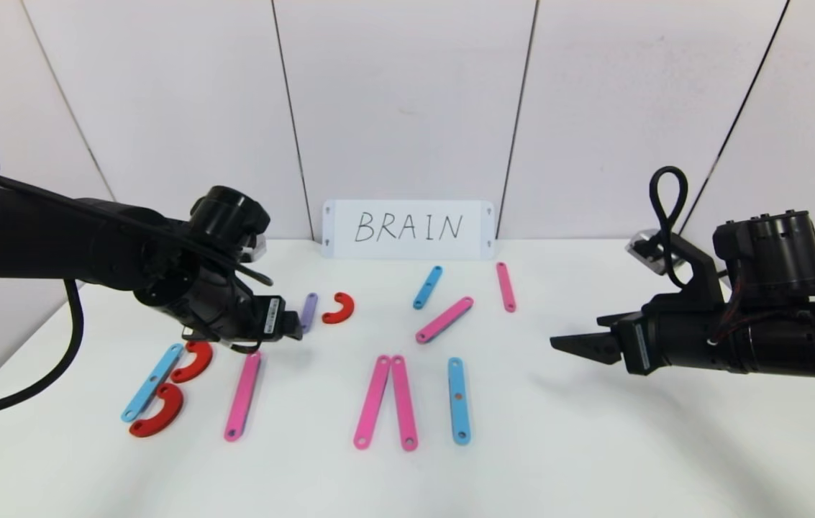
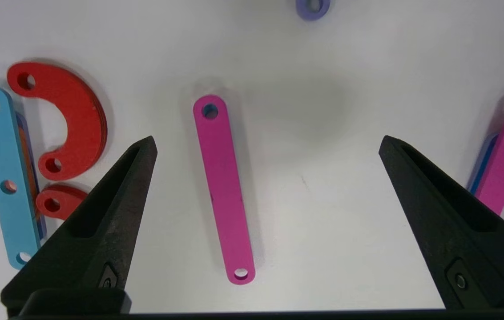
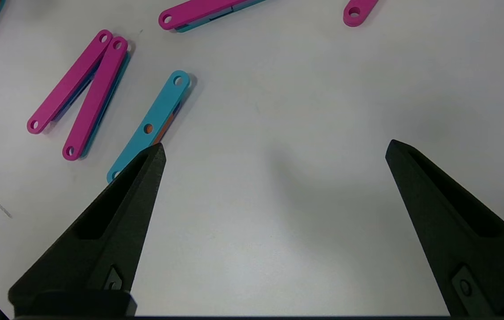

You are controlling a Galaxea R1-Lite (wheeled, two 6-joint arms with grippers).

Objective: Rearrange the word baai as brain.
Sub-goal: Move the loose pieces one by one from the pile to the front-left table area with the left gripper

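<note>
- The left tool (image 2: 265,146) hangs with its jaws apart above a pink bar (image 2: 224,189), near the tabletop (image 1: 594,446) left edge.
- The right tool (image 3: 274,151) waits wide apart, holding nothing, probably near the right edge.

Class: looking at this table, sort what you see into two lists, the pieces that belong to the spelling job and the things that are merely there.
Job: flat pink bars, blue bars, short purple bar, red crescent pieces, open left gripper above them.

Merely there: white card lettered BRAIN, white table, right gripper.
</note>
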